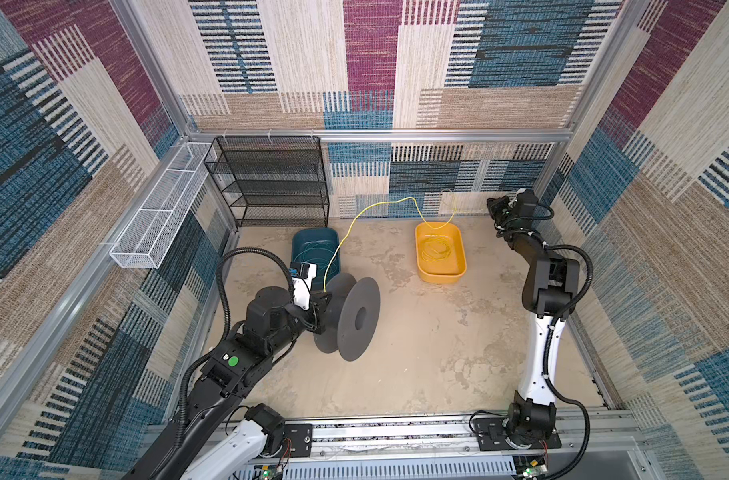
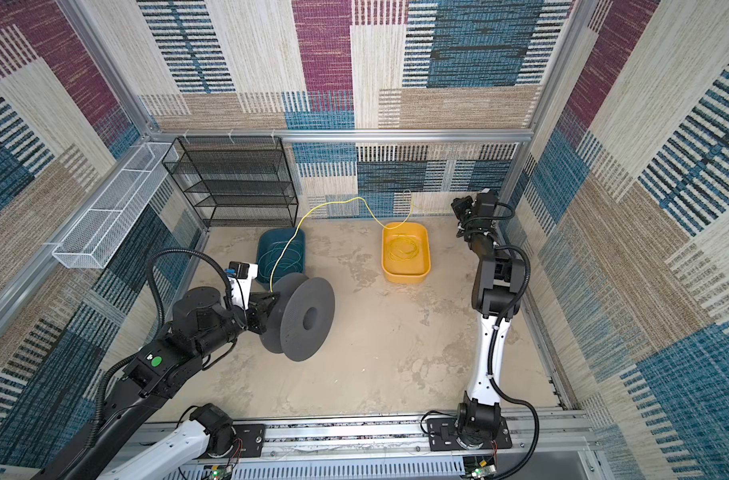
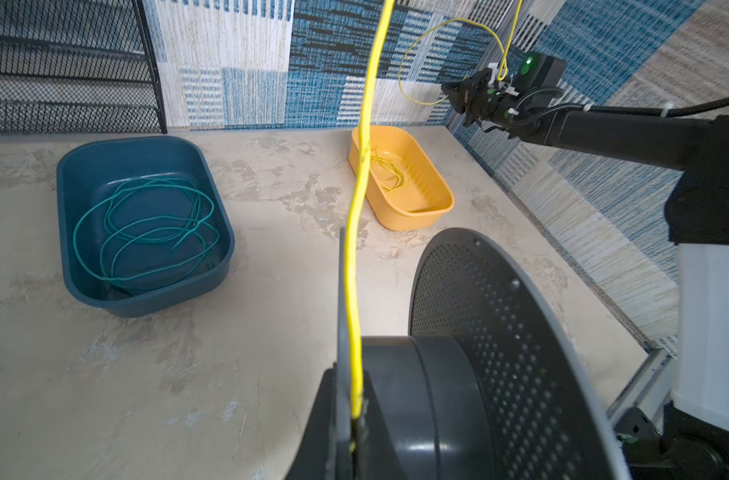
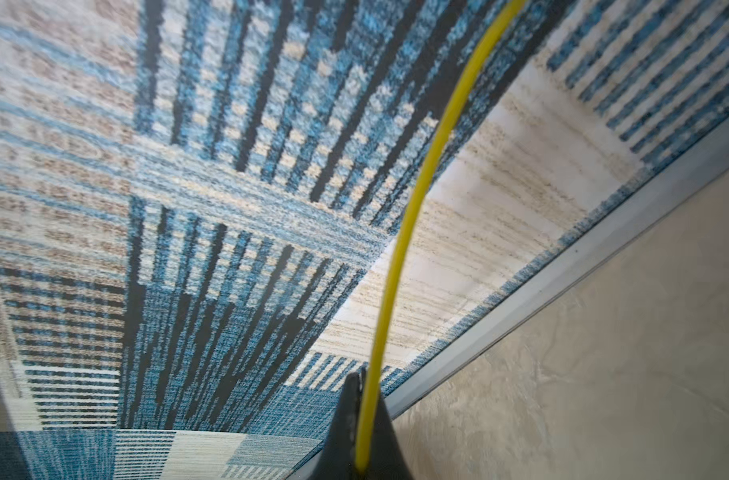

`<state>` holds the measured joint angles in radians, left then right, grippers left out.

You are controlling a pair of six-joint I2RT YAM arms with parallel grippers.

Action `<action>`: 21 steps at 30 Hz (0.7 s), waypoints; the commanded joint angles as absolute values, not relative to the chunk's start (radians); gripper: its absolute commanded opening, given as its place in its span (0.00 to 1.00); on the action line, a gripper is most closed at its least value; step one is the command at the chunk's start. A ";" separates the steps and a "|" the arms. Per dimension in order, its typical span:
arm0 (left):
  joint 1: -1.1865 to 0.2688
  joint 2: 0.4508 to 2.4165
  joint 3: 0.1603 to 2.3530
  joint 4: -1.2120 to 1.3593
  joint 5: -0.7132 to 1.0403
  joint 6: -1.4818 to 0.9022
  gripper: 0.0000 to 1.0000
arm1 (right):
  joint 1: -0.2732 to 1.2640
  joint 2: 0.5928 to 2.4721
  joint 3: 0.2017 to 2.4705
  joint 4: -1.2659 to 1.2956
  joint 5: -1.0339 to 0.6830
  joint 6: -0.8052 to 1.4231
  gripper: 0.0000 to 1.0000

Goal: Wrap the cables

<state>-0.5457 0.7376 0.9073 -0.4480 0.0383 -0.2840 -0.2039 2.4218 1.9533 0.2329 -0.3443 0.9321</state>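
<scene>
A thin yellow cable [image 1: 371, 206] rises from a grey spool [image 1: 356, 320] in an arc over the floor and drops into a yellow bin [image 1: 441, 275], where more of it lies coiled. My left gripper [image 3: 354, 415] is shut, pinning the cable's end [image 3: 356, 257] against the spool's near flange, and holds the spool tilted on its edge. At the back right, raised by the wall, my right gripper [image 4: 365, 395] is shut on the cable [image 4: 400, 249]. The spool [image 2: 309, 320], the left gripper [image 2: 267, 305] and the right gripper [image 2: 458, 206] show in both top views.
A dark blue bin [image 1: 313, 235] holding a coiled green cable [image 3: 146, 232] stands just behind the spool. A black mesh shelf [image 1: 271, 183] and a white wire basket [image 1: 159, 212] line the back-left corner. Carpeted walls enclose the floor; a metal rail [image 1: 396, 432] runs along the front.
</scene>
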 commanded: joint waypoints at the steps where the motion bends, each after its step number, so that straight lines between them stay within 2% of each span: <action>1: -0.545 0.716 0.972 -0.428 0.054 -0.256 0.00 | -0.200 2.366 1.893 0.230 -0.287 0.869 0.00; 10: -0.531 0.752 1.253 -0.483 0.052 -0.227 0.00 | -0.150 2.157 1.645 0.209 -0.078 0.709 0.00; 21: -0.516 0.858 1.503 -0.363 -0.022 -0.274 0.00 | -0.050 1.830 1.193 0.278 0.169 0.528 0.00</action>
